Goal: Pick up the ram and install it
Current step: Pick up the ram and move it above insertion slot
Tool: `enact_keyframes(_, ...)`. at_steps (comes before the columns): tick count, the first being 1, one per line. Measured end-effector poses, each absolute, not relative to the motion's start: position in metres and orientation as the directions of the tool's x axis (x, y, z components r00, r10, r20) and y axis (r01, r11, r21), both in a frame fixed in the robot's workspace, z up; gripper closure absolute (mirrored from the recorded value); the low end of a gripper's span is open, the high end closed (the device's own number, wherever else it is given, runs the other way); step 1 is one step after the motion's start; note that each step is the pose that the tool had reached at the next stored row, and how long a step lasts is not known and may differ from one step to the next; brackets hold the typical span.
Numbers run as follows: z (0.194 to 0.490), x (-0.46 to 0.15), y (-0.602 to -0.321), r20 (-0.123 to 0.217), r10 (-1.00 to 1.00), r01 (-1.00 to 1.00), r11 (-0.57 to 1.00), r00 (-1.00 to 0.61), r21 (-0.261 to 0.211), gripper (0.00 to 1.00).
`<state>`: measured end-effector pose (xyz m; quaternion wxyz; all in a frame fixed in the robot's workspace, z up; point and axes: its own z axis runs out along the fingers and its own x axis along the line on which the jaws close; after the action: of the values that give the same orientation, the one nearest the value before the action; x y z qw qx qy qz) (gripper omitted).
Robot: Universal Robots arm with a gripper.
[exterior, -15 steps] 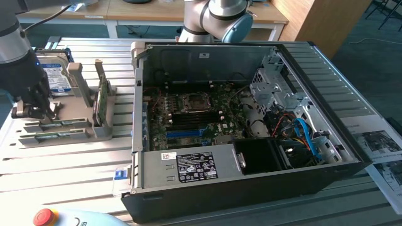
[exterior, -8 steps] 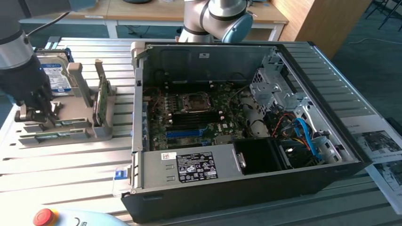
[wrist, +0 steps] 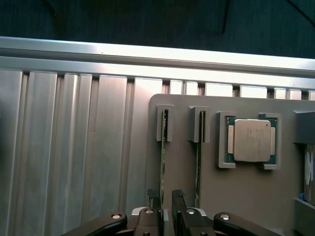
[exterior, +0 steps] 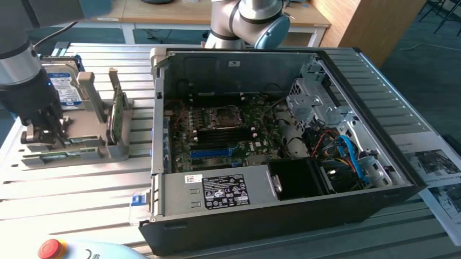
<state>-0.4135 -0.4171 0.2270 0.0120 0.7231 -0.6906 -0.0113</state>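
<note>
Ribbed aluminium counter [exterior: 72, 194], dark floor [wrist: 147, 19] beyond its edge. Grey holder [wrist: 236, 191] carries the ram [wrist: 163, 147] on edge; the jaws stand apart, straddling it near its middle.

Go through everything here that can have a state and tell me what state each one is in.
Claw: open, fingers either side of the ram.
Ram: standing on edge in its holder slot, not lifted.
Second memory stick: standing on edge in the next slot.
Processor: lying flat in its pocket.
Computer case: lying on its side, cover off.
</note>
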Motion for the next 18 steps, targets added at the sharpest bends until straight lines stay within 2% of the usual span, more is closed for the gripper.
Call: enact_keyframes(18, 0.2260, -0.4085, -0.4201, 0.000, -0.999, -0.998, -0.046, 0.046, 0.034, 0.76)
